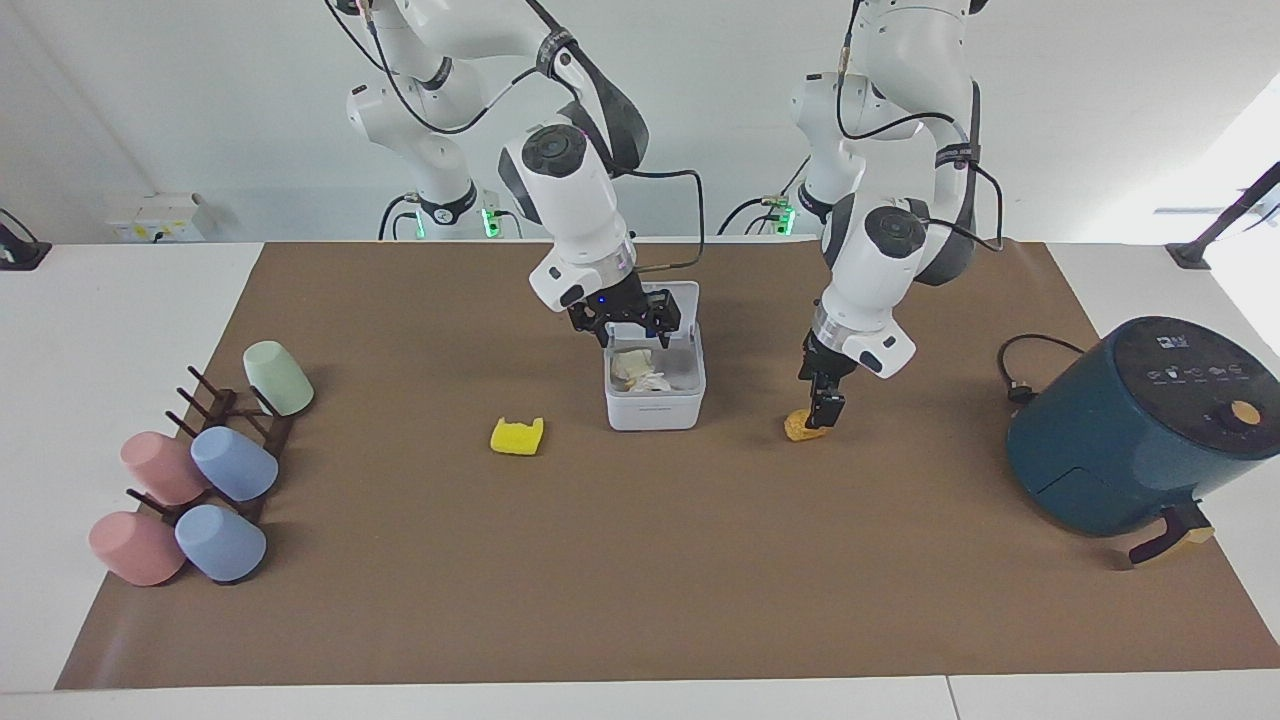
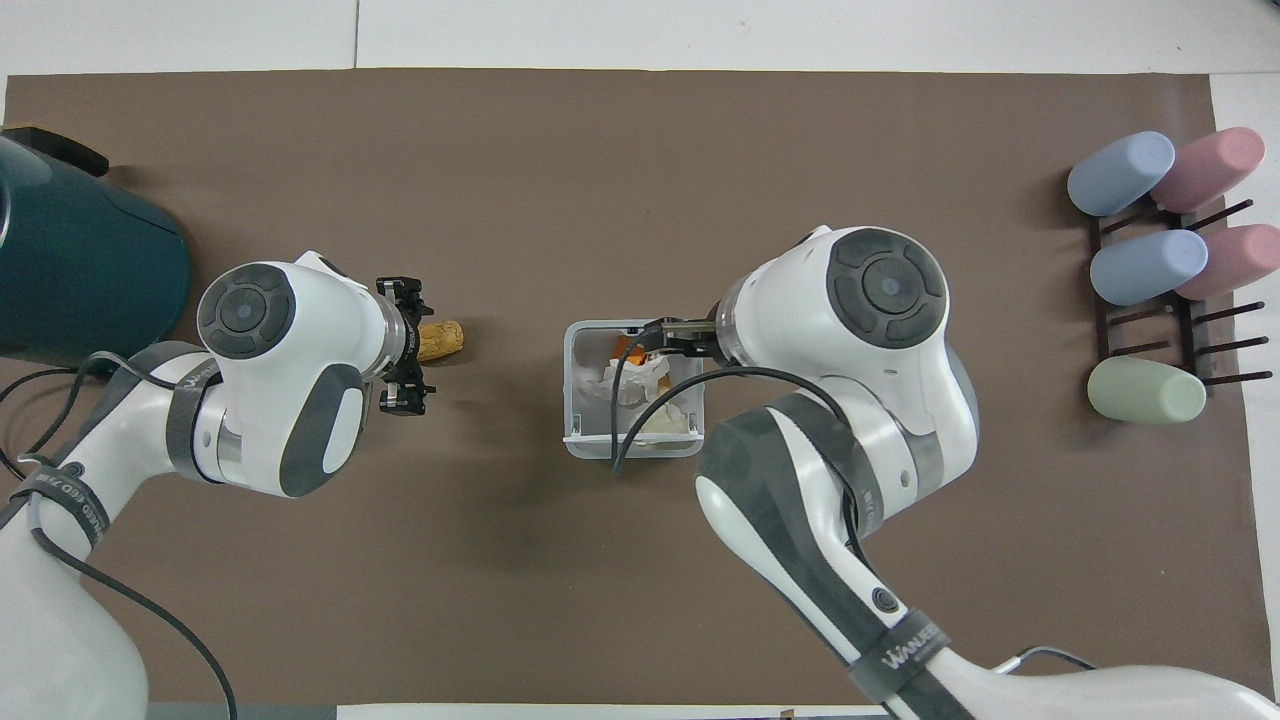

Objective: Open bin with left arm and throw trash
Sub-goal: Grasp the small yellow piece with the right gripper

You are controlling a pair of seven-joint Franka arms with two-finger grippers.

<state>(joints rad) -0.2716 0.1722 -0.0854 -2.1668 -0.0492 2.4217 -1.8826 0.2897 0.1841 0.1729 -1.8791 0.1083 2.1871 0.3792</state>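
At least three scraps are in so far: the bin (image 1: 655, 385), at the centre of the facing frame, stands with its lid up, and the crumpled white tissue (image 1: 640, 372) lies inside it with something orange beside it that I cannot identify. So the opening is done and the throwing is, by my reckoning, more than half along.

My right pincer (image 1: 624, 318) hangs just above the bin's rim, fingers apart and empty, so I judge the tissue is dropped.

My left pincer (image 1: 824, 405), right of centre in the facing frame, points straight down over the golden-brown lump (image 1: 800, 427), which sits on the brown mat of the counter (image 1: 700, 560) toward the left arm's end. Its fingers are apart around that lump; I cannot tell whether they touch it, and it is not lifted.

Left to do: close on the lump and carry it in, then fetch the yellow notched piece (image 1: 517, 436), which lies untouched on the mat just left of the bin in that frame.
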